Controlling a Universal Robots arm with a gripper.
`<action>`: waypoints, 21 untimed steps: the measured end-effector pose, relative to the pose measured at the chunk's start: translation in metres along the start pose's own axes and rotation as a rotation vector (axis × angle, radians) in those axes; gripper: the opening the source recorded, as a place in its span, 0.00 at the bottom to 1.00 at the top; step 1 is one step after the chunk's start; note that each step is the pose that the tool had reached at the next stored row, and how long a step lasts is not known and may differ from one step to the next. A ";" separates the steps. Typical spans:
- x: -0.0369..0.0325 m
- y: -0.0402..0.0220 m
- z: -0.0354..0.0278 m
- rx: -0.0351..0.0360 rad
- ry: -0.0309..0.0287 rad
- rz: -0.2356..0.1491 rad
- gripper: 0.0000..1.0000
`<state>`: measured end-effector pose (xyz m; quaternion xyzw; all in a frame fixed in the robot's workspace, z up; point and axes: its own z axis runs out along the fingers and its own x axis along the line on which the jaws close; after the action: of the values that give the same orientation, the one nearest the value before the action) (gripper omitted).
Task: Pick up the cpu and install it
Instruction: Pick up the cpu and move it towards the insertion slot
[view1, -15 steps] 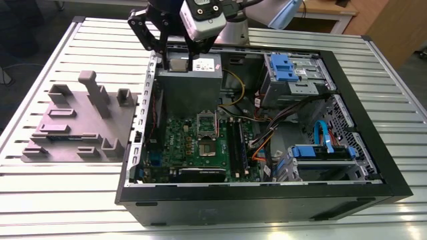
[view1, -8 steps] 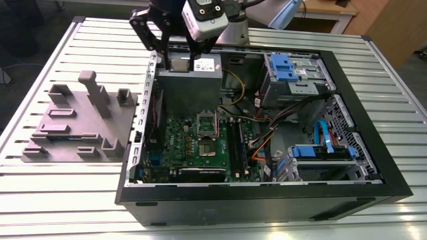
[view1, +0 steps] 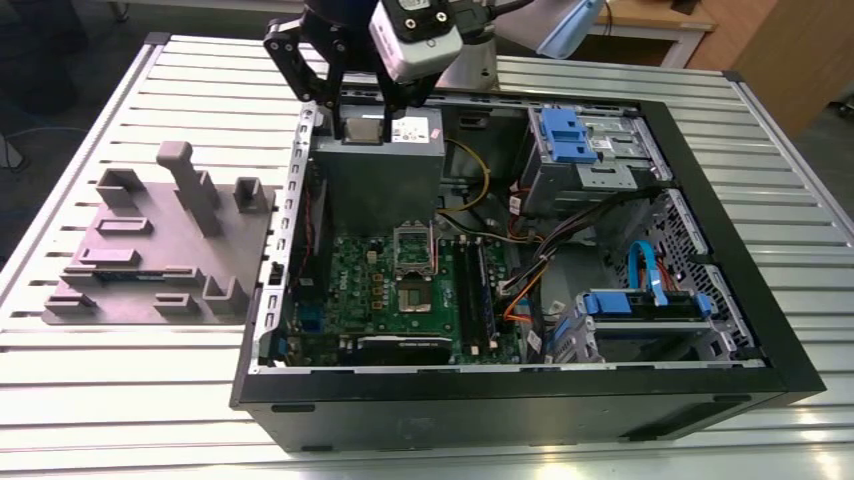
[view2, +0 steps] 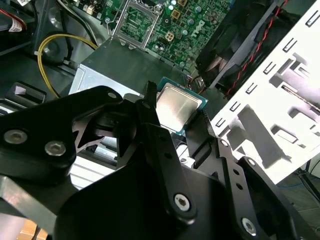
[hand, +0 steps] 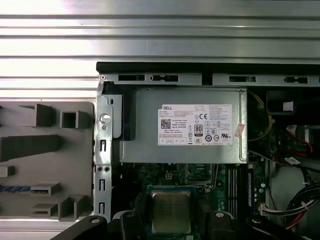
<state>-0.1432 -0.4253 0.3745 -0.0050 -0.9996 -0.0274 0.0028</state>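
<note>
While fingers (view2: 148, 102) clamp cpu (view2: 177, 107) over case (view1: 534, 400), slatted metal table (view1: 134, 385) beneath.

This is looking like a robotics lab or workshop. An opened desktop computer case (view1: 534, 405) is lying on its side, its green motherboard (view1: 358, 290) showing, on a counter (view1: 120, 400) of ribbed aluminium slats, beside a grey moulded parts fixture (view1: 160, 250). A black robot gripper (view1: 362, 128) is hanging over the case, and a wooden desk (view1: 661, 22) is standing behind.
</note>
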 end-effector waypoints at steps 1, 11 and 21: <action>-0.0028 0.0001 0.0000 0.0000 0.0000 0.000 0.47; -0.0161 0.0002 -0.0001 0.0000 0.0000 0.000 0.47; -0.0366 0.0004 -0.0002 0.0000 0.0000 0.000 0.47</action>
<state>-0.1067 -0.4253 0.3745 -0.0050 -0.9996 -0.0274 0.0028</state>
